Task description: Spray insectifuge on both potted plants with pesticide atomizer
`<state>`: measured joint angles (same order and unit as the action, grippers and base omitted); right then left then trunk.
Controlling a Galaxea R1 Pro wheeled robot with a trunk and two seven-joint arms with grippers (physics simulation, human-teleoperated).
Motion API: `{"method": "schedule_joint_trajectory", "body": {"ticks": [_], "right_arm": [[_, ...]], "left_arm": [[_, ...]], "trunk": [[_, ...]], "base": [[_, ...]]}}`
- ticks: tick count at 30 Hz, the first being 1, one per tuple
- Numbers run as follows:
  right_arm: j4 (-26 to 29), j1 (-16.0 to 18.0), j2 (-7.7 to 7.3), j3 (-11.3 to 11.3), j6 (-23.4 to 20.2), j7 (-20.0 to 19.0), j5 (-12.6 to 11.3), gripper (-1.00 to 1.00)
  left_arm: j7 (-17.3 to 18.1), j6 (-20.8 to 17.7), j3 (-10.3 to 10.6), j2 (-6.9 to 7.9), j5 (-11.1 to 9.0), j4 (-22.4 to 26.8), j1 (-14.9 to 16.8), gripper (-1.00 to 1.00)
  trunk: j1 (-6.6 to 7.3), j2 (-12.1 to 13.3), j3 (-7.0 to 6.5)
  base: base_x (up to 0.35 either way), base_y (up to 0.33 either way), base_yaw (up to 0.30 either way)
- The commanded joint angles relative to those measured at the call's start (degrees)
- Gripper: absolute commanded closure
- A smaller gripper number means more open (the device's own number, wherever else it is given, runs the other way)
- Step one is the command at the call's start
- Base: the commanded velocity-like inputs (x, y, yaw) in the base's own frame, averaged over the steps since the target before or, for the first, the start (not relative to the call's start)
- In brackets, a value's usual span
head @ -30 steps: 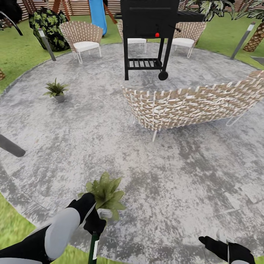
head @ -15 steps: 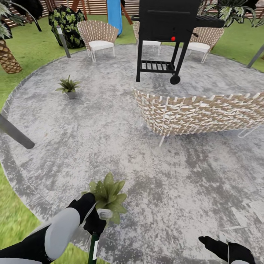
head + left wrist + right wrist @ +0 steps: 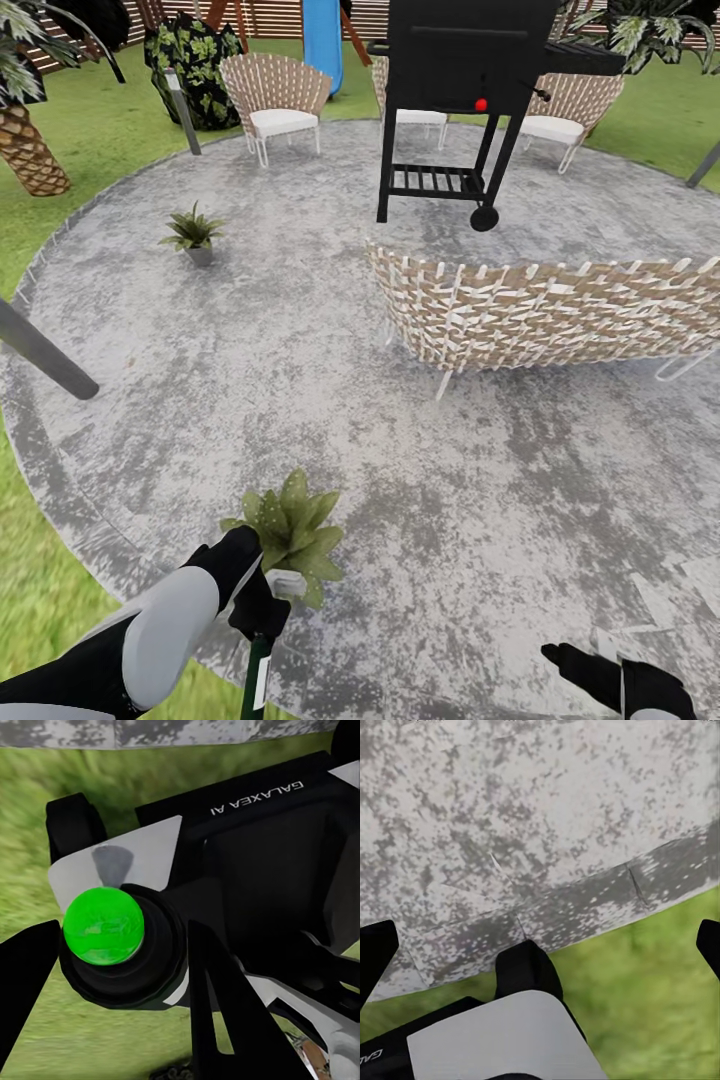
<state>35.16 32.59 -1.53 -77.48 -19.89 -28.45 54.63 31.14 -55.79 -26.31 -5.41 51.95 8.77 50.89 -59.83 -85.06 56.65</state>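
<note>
Head view first: my left gripper (image 3: pixel 262 612) is closed around the pesticide atomizer (image 3: pixel 257 672), whose dark green body with its whitish label hangs below the fingers while the grey nozzle head sits at the top, right against the leaves of the near potted plant (image 3: pixel 288 530). From the left wrist camera I get my own base and lawn as well as the bottle, so I'm judging the grip from both cameras. My right gripper (image 3: pixel 600 676) sits low at the frame's edge, holding nothing that I can see; whether its fingers are spread or closed I cannot tell from the head view, though the right wrist view shows the two dark fingertips well apart over the patio's (image 3: pixel 540 817) rim and the grass.

Further out, the far potted plant (image 3: pixel 193 232) stands in its little grey pot near the patio's left side, well apart from me, with the wicker sofa (image 3: pixel 545 310) and the black grill (image 3: pixel 465 75) beyond.

I judge the pickup done and the spraying of the near plant as the step in hand. Next I'd need the nozzle aimed squarely into the rosette, then a drive across the stone to the far plant.
</note>
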Motion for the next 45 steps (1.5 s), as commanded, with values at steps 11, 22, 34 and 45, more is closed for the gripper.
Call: {"method": "schedule_joint_trajectory", "body": {"ticks": [11,22,34,45], "right_arm": [[0.26,0.1,0.04,14.15,-8.9,-0.64,0.31,-1.0],[0.26,0.09,-0.05,14.32,-9.46,-0.6,0.3,-1.0],[0.17,0.1,-0.04,14.37,-9.46,-0.56,0.3,-1.0],[0.15,0.1,-0.02,14.37,-9.46,-0.47,0.3,-1.0]], "left_arm": [[0.5,-0.12,-0.32,-0.04,0.7,0.02,0.0,1.0],[0.46,-0.11,-0.32,-0.04,0.7,0.02,0.0,1.0],[0.48,-0.11,-0.32,-0.12,0.7,0.02,0.0,1.0],[0.5,-0.11,-0.32,-0.13,0.65,0.03,0.0,1.0]], "trunk": [[0.0,-0.02,0.14],[0.0,-0.02,0.38],[0.0,-0.02,0.63],[0.0,-0.02,0.84]], "base": [[0.0,-0.001,0.105],[0.0,0.0,0.24],[0.0,0.0,0.241],[0.0,-0.14,0.22]]}}
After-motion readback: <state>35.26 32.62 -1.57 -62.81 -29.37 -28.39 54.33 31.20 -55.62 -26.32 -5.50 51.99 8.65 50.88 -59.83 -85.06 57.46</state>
